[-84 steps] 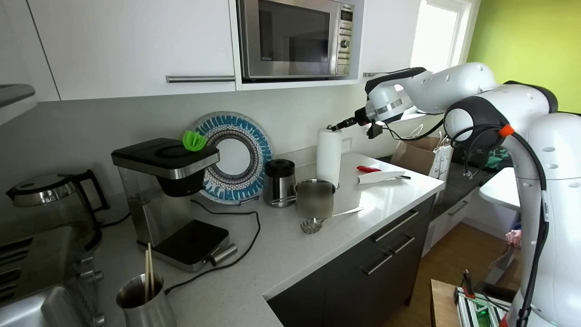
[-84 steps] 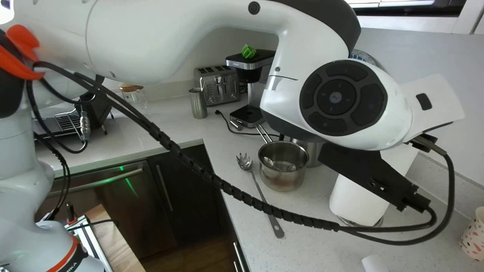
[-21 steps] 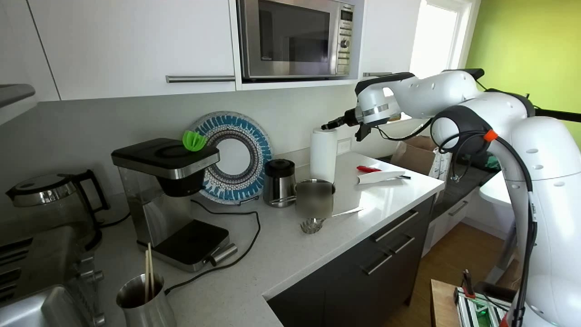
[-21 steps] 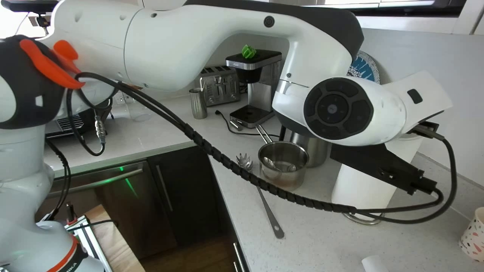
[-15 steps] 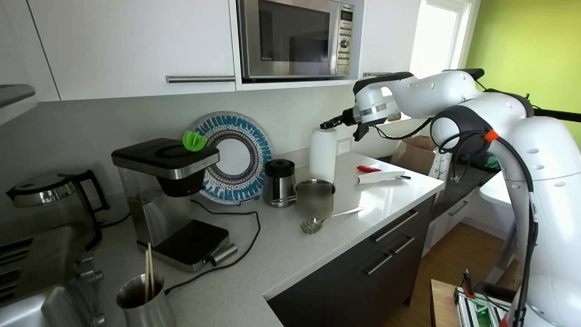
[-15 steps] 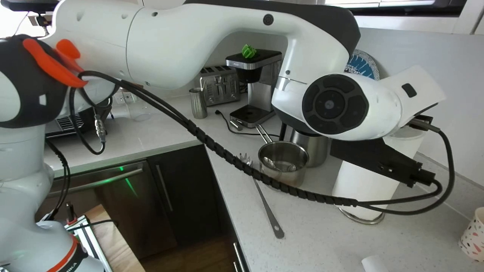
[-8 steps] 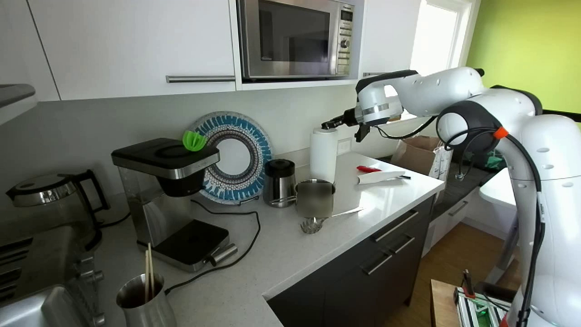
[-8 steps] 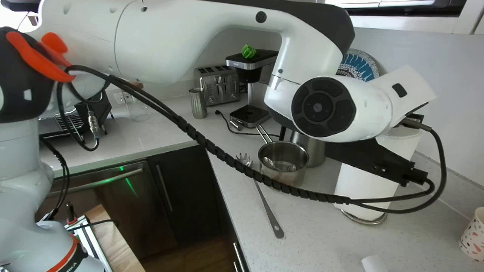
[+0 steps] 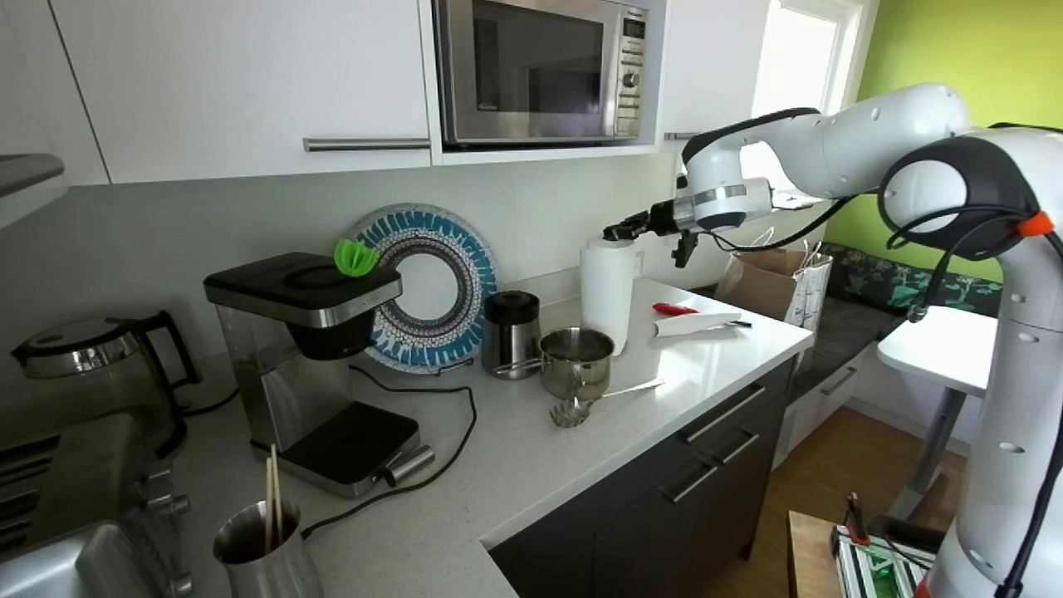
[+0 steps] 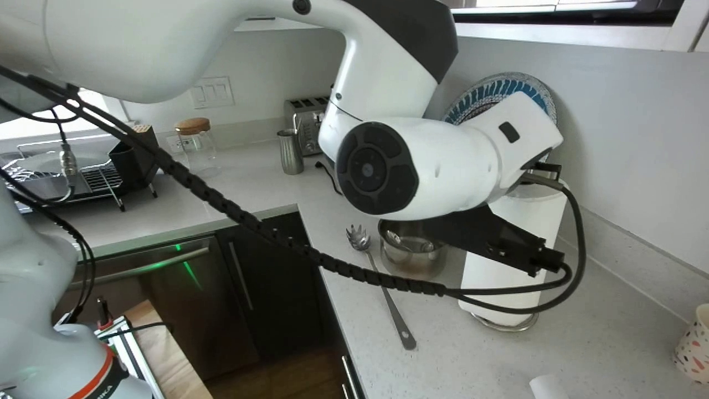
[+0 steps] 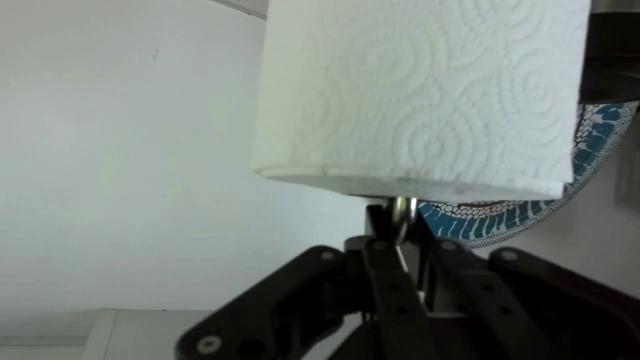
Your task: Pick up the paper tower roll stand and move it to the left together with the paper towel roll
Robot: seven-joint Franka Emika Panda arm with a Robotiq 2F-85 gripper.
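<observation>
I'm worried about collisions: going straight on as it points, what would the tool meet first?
Probably the metal stand post, which the tool clasps atop the paper towel roll. Beyond that, the line seems to run toward the round patterned plate, though depth is unclear.

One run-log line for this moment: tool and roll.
tool: closed on stand rod | paper towel roll: on stand, roughly upright | stand base: lift off counter unclear

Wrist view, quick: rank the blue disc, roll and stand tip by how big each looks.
Largest to smallest:
1. Roll, cut off at the picture's top
2. Blue disc, partly hidden by the roll
3. Stand tip
The roll is nearer than the disc, so their true sizes stay unsure.
</observation>
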